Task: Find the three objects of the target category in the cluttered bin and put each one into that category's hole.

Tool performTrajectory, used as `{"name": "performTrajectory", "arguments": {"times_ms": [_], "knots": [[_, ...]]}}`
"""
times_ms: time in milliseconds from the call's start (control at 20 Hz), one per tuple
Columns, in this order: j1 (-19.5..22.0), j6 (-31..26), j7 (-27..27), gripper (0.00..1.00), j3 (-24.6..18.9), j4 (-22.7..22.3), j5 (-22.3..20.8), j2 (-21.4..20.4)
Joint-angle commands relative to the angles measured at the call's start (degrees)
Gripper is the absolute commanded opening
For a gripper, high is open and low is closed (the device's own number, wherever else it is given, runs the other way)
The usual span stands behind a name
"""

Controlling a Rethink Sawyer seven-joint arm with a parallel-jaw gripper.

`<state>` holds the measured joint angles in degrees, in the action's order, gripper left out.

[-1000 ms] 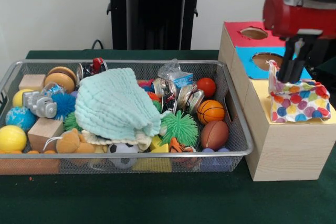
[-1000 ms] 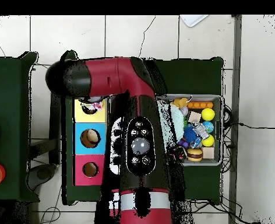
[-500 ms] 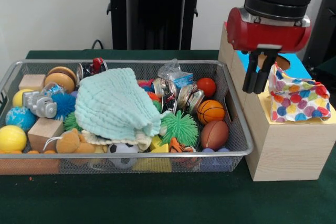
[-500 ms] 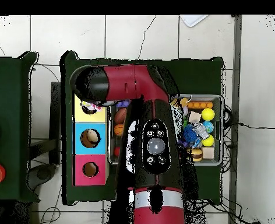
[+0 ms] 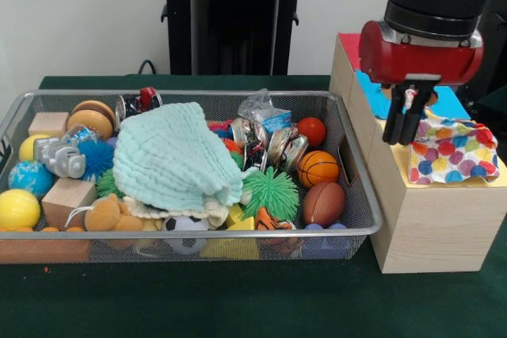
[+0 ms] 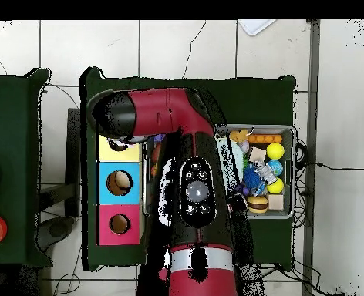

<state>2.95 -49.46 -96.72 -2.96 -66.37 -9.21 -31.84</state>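
Note:
One spotted white fabric piece (image 5: 451,152) lies crumpled on the yellow top (image 5: 396,165) of the pale wooden box (image 5: 436,223) and covers its hole. My gripper (image 5: 402,138) hangs at the cloth's left edge, over the box's bin-side edge, jaws a little apart and holding nothing. The silver wire-mesh bin (image 5: 198,94) stands left of the box, full of toys. No other spotted piece shows in it. In the overhead view my arm (image 6: 193,185) hides the gripper and much of the bin (image 6: 287,132); the yellow top (image 6: 108,148) shows partly.
A mint cloth (image 5: 174,156) lies heaped mid-bin over a cream cloth (image 5: 198,211), among balls, blocks and a green spiky toy (image 5: 272,192). Behind the yellow top are the blue top (image 5: 453,104) and red top (image 5: 352,49); their holes (image 6: 119,183) (image 6: 119,224) show from overhead.
The gripper left the spotted cloth on the yellow top, swung towards the bin, and has now come back to the cloth's left edge. The cloth has stayed put.

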Motion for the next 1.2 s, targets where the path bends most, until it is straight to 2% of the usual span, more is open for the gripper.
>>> {"name": "performTrajectory", "arguments": {"times_ms": [50,250,550,900,1100,1200], "knots": [[-2.2,1.4,-3.7,0.0,-6.4,-6.2,2.1,0.8],[-4.1,1.4,-6.7,0.0,-5.1,-5.6,2.5,1.4],[-4.6,2.4,-7.0,0.0,-3.4,-7.8,2.0,2.4],[-4.6,0.0,-7.3,0.0,-2.6,-10.0,2.5,4.2],[-5.0,-1.4,-7.5,0.0,-2.3,-9.9,2.5,4.5],[-5.4,-3.9,-7.2,0.0,-1.8,-9.1,2.2,4.8]]}}
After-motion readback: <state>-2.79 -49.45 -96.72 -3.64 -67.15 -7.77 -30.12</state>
